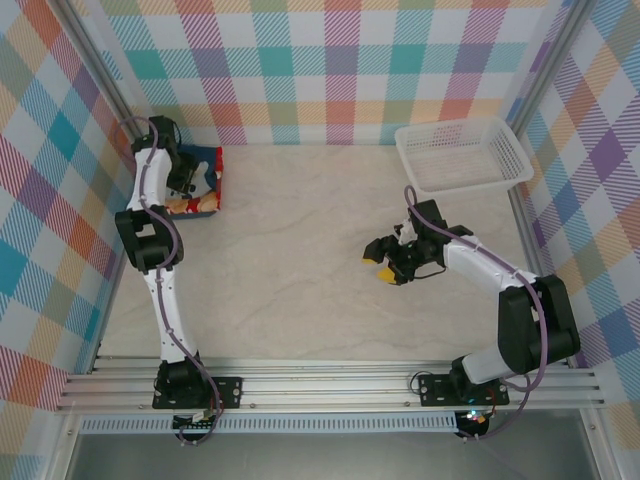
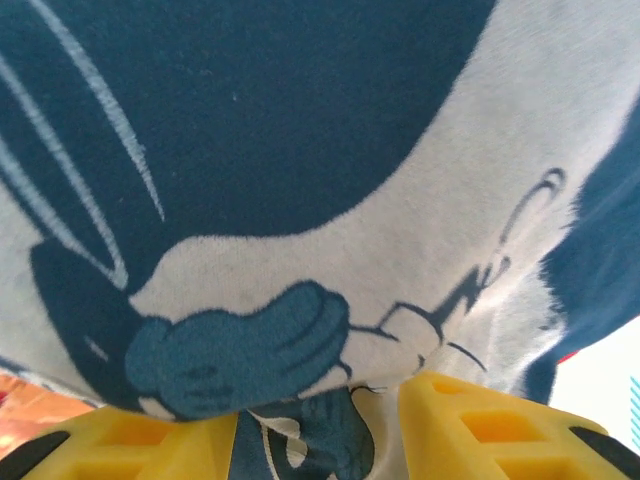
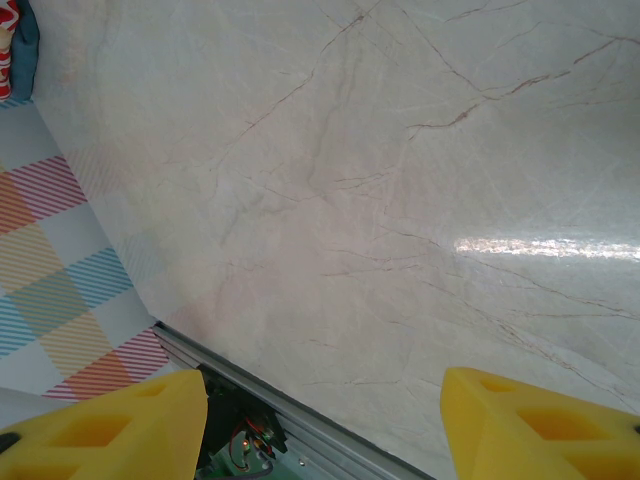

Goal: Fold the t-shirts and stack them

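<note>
"So, where are the shirts?"

"Both at ten o'clock on the table [image 1: 300, 300]; the navy t-shirt [image 2: 250, 120] seems to lie on the red t-shirt [image 1: 218, 195]; my left gripper [image 1: 188, 182] sits right over them."

"Clamped?"

"I cannot tell; cloth bunches between its fingers [image 2: 480, 430], but no pinch is clear; my right gripper [image 3: 320, 430] hangs agape near three o'clock, nothing in it."

"Handling?"

"Light, limp knit, I'd judge; it will sag and slide; I'd take a folded edge, through every layer."
</note>
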### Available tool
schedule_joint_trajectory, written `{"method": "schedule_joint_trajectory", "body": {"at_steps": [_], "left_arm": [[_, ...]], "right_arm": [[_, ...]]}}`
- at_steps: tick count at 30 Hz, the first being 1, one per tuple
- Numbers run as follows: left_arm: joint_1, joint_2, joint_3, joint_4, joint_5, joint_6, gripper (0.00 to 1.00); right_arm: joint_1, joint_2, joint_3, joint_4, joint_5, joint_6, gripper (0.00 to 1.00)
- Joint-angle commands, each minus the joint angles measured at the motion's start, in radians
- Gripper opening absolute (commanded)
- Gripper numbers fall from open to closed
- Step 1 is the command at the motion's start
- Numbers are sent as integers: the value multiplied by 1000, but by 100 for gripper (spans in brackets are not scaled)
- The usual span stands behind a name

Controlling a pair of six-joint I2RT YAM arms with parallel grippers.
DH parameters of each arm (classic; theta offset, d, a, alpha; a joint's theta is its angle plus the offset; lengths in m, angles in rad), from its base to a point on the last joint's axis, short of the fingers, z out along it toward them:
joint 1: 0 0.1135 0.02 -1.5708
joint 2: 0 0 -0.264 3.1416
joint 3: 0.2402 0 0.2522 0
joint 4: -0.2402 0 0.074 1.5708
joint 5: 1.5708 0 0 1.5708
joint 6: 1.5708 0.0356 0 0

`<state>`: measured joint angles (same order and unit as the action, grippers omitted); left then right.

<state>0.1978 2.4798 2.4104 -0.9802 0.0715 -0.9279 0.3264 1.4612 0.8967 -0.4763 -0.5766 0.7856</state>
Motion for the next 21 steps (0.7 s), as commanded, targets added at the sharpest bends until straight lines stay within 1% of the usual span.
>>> {"method": "schedule_joint_trajectory", "body": {"at_steps": [1, 8, 13, 15, 17, 18, 19, 21], "left_arm": [[-6, 20, 14, -11, 43, -13, 47], [-15, -76, 16, -38, -62, 44, 55], [-32, -178, -21, -61, -75, 99, 57], [-50, -257, -83, -35, -80, 143, 58], [-82, -392, -224, 55, -89, 206, 60], [-98, -458, -303, 107, -94, 231, 72], [-112, -551, -411, 180, -92, 254, 100], [-126, -699, -603, 295, -92, 275, 100]], "right_arm": [[-6, -20, -7, -17, 0, -8, 63], [-5, -32, -16, -18, 3, -6, 63], [-6, -25, -3, -21, 7, -11, 63], [-6, -35, 12, -44, 37, -25, 62], [-6, -87, 9, -47, 102, -48, 63], [-7, -124, 3, -50, 147, -59, 63], [-6, -177, -4, -63, 223, -70, 65], [-13, -288, -23, -92, 365, -74, 72]]}}
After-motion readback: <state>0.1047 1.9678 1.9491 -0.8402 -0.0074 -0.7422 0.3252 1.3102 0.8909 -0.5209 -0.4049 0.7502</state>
